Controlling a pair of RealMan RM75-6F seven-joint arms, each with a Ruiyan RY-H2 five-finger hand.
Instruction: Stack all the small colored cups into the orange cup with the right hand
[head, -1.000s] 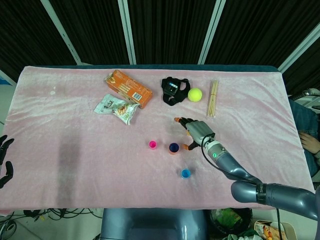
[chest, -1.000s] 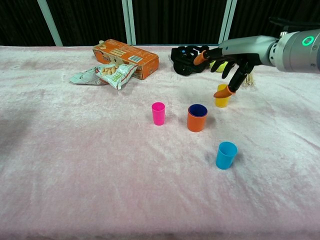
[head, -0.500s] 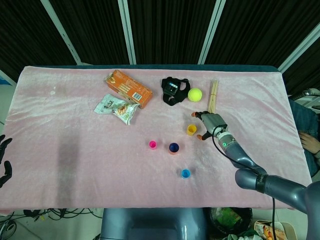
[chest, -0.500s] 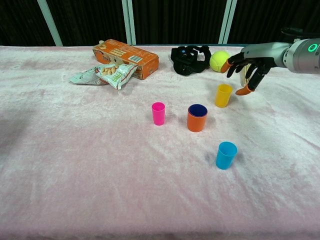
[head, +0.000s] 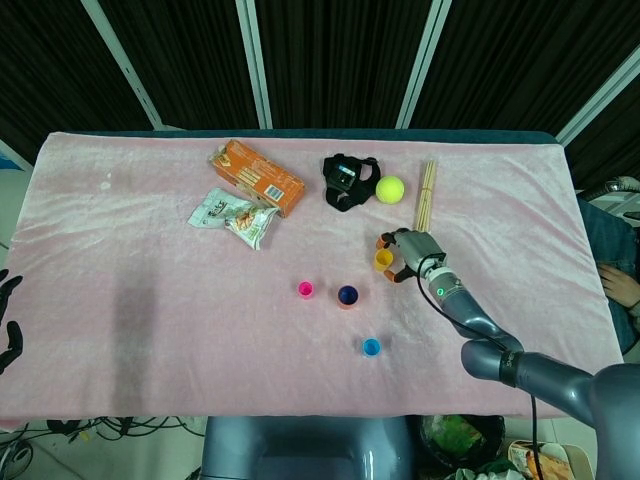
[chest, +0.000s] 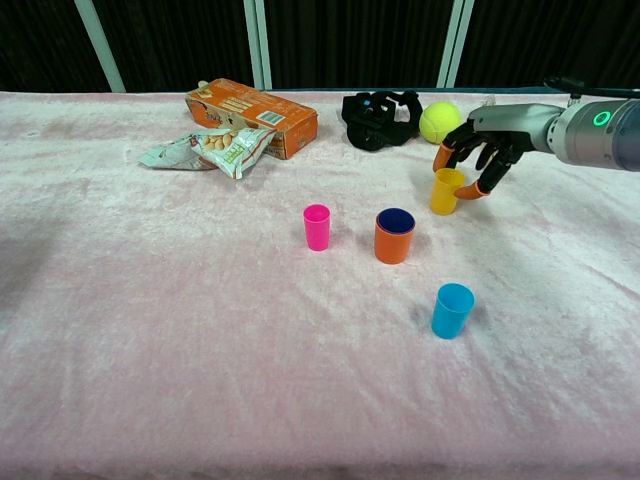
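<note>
The orange cup (head: 347, 296) (chest: 394, 236) stands upright mid-table with a dark blue cup nested inside it. A pink cup (head: 305, 289) (chest: 317, 227) stands to its left and a blue cup (head: 371, 347) (chest: 452, 310) nearer the front edge. The yellow cup (head: 383, 260) (chest: 445, 191) stands upright on the cloth, right of the orange cup. My right hand (head: 408, 255) (chest: 478, 150) curls around the yellow cup from its right, thumb at its near right side and a fingertip behind it, with small gaps showing. My left hand (head: 8, 320) hangs empty at the table's far left edge, fingers apart.
Along the back lie an orange snack box (head: 258, 177), a crumpled snack bag (head: 232, 215), a black strap device (head: 348, 180), a tennis ball (head: 389, 189) and a bundle of wooden sticks (head: 425, 195). Pink cloth (head: 150, 300) covers the table.
My right hand drew away to the right of the yellow cup, then came back left and now curls close around it. The cups have not moved.
</note>
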